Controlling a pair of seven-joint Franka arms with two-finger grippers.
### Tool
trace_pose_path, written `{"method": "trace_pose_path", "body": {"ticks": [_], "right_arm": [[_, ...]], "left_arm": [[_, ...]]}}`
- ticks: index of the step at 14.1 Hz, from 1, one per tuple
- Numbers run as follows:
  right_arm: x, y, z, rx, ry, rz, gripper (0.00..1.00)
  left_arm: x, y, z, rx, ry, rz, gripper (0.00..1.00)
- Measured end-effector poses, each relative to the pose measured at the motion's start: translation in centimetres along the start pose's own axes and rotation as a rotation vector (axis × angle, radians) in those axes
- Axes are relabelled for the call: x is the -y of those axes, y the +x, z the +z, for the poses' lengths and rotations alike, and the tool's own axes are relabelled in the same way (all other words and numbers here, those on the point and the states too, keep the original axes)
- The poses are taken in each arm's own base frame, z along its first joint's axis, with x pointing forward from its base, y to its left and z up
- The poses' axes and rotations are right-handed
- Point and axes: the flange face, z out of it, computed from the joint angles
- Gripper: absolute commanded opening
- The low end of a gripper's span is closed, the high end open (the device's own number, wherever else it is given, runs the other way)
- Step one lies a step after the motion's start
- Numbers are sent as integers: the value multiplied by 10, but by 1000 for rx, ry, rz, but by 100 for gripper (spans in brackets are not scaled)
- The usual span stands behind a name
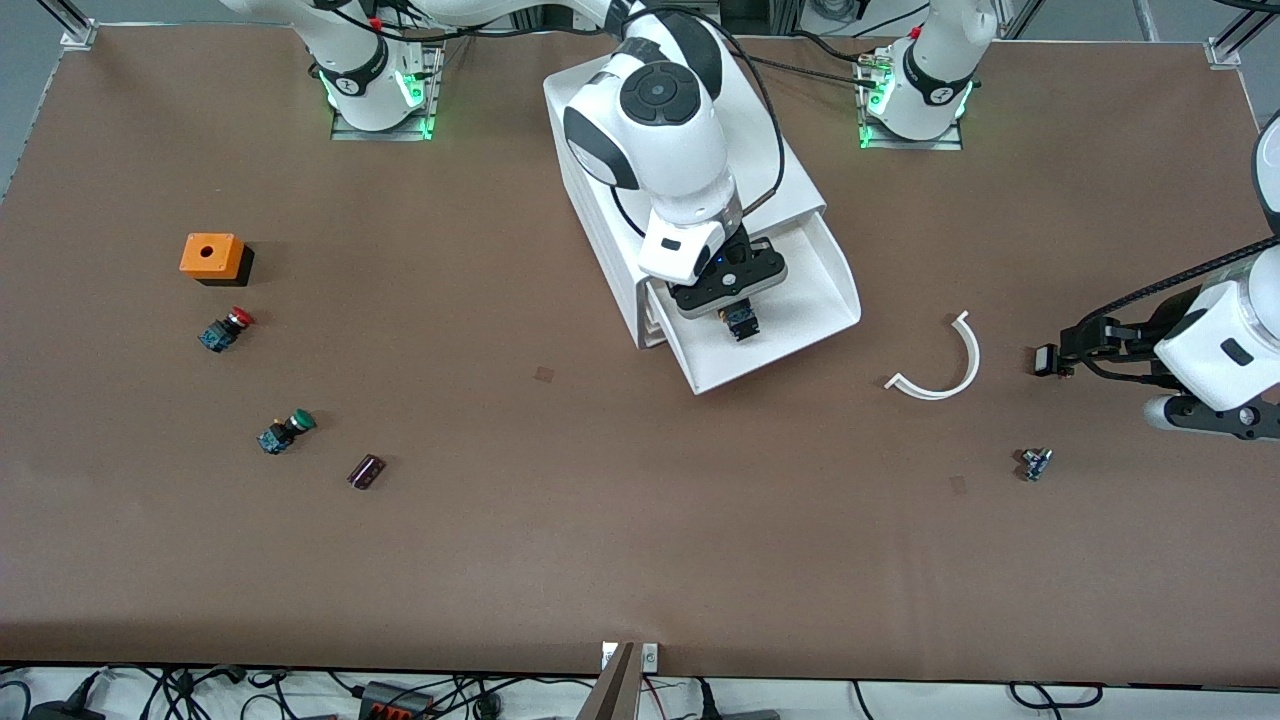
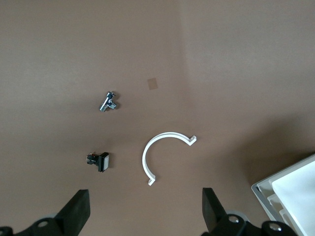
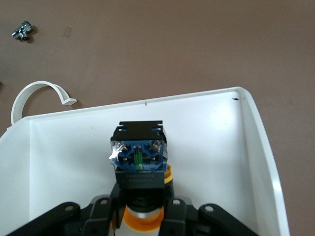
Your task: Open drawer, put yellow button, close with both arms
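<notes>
White plastic marks the centre of the front frame: the cabinet (image 1: pixel 600 150) stands in the upper middle, with the drawer (image 1: pixel 835 290) pulled out toward the camera. My right arm (image 1: pixel 660 130) comes from its base at the top of the frame, and my right pincer (image 1: pixel 738 308) hangs over the open tray, clamped on the yellow button (image 1: pixel 741 324). My left arm (image 1: pixel 1225 345) waits at the frame's edge, at its own end of the surface (image 1: pixel 620 540). A white curved strip (image 1: pixel 945 365) lies between it and the drawer. Toward the right arm's end, an orange box (image 1: pixel 212 256), a red-capped button (image 1: pixel 226 330) and a green-capped button (image 1: pixel 285 431) lie well apart from the cabinet.

Seen from my left wrist, the left pincer (image 2: pixel 142 214) is spread wide and holds nothing. It is over bare brown surface near the curved strip, a small metal fitting (image 2: pixel 108 102) and a small black part (image 2: pixel 98 161).

Seen from my right wrist, the button's black-and-blue body points into the drawer. Its yellow-orange cap sits back between my fingers (image 3: pixel 103 211), and the tray's white floor is under it.
</notes>
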Motion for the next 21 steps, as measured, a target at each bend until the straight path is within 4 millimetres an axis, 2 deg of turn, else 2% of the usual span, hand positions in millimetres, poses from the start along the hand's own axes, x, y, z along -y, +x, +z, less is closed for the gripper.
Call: {"method": "trace_pose_path", "body": {"ticks": [5, 11, 12, 13, 14, 18, 21], "right_arm": [[3, -2, 10, -8, 7, -4, 0], [9, -11, 20, 23, -6, -15, 0], [9, -11, 20, 29, -9, -16, 15], [9, -11, 19, 33, -12, -17, 85], [9, -12, 19, 35, -13, -17, 100], [8, -8, 15, 27, -12, 10, 100], [18, 4, -17, -22, 21, 45, 100]], "left_arm": [[-8, 0, -3, -5, -1, -84, 100], [-9, -2, -11, -20, -2, -101, 100], [-10, -2, -11, -20, -2, -100, 100], [-10, -2, -11, -20, -3, -99, 100], [-11, -2, -11, -20, -3, -99, 100], [-12, -2, -11, -20, -3, -97, 100], [-12, -2, -11, -20, -4, -97, 100]]}}
